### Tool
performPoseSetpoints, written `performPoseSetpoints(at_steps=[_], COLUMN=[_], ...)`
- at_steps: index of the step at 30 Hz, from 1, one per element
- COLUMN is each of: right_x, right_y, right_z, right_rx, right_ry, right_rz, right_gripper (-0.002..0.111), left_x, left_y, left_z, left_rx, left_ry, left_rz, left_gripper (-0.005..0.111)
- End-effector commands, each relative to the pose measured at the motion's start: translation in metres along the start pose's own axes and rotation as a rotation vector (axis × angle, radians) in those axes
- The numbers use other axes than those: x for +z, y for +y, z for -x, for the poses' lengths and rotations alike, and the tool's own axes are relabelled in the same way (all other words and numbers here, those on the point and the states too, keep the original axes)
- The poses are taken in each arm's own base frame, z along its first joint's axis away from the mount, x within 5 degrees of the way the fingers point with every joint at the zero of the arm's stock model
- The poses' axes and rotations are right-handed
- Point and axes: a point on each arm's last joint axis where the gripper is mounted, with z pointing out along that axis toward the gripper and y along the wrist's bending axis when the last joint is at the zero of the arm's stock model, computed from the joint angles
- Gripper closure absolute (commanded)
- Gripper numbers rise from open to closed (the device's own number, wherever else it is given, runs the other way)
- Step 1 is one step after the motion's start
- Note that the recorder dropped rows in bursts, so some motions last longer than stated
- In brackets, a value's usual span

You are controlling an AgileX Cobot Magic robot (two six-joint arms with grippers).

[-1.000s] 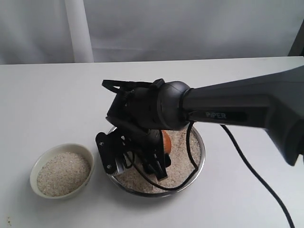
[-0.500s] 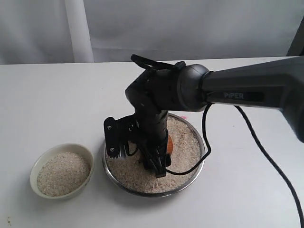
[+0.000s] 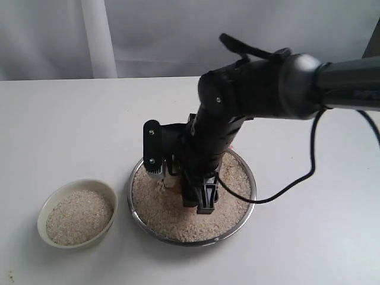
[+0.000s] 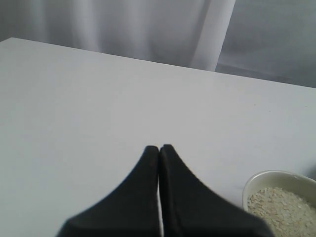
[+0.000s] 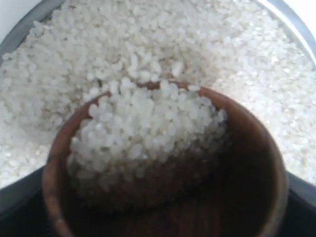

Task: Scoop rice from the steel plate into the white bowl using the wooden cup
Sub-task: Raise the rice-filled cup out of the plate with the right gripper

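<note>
The steel plate (image 3: 252,191) sits mid-table, filled with rice (image 3: 163,211). My right gripper (image 3: 178,178) reaches down into the plate's left half, shut on the wooden cup (image 5: 256,163). In the right wrist view the cup tilts over the plate's rice (image 5: 237,44), and a heap of grains (image 5: 148,133) fills the far side of its dark inside. In the exterior view the gripper hides nearly all of the cup. The white bowl (image 3: 44,208) stands left of the plate, holding rice (image 3: 78,217). My left gripper (image 4: 159,148) hangs shut and empty over bare table, the white bowl (image 4: 253,181) off to one side.
The right arm's black cable (image 3: 291,181) loops down over the plate's right rim and back up to the arm. A pale curtain (image 3: 178,35) hangs behind the table's far edge. White tabletop (image 3: 65,124) stretches left of and behind the plate.
The right arm's wrist has swung to the right and turned, and the gripper has risen a little with the cup still in it. The bowl has not moved.
</note>
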Motion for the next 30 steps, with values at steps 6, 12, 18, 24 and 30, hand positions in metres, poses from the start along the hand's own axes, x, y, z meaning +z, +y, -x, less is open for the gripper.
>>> performPoseSetpoints(at_steps=[6, 12, 18, 24, 30], right_x=[-0.039, -0.03, -0.027, -0.027, -0.035], right_y=[0.013, 0.022, 0.024, 0.023, 0.018], right_z=[-0.03, -0.036, -0.038, -0.038, -0.017], right_rx=[0.149, 0.258, 0.24, 0.215, 0.148], right_ry=[-0.264, -0.417, -0.403, -0.379, -0.399], right_rz=[-0.147, -0.21, -0.216, -0.258, -0.328], right_gripper=[0.108, 0.108, 0.108, 0.108, 0.108], left_x=[-0.001, -0.001, -0.001, -0.001, -0.001], left_y=[-0.001, -0.001, -0.001, -0.001, -0.001], left_z=[0.002, 0.002, 0.002, 0.002, 0.002], left_rx=[-0.006, -0.006, -0.006, -0.006, -0.006], left_ry=[-0.01, -0.01, -0.01, -0.01, -0.01], left_rz=[-0.009, -0.009, -0.009, -0.009, -0.009], left_gripper=[0.107, 0.107, 0.107, 0.107, 0.107])
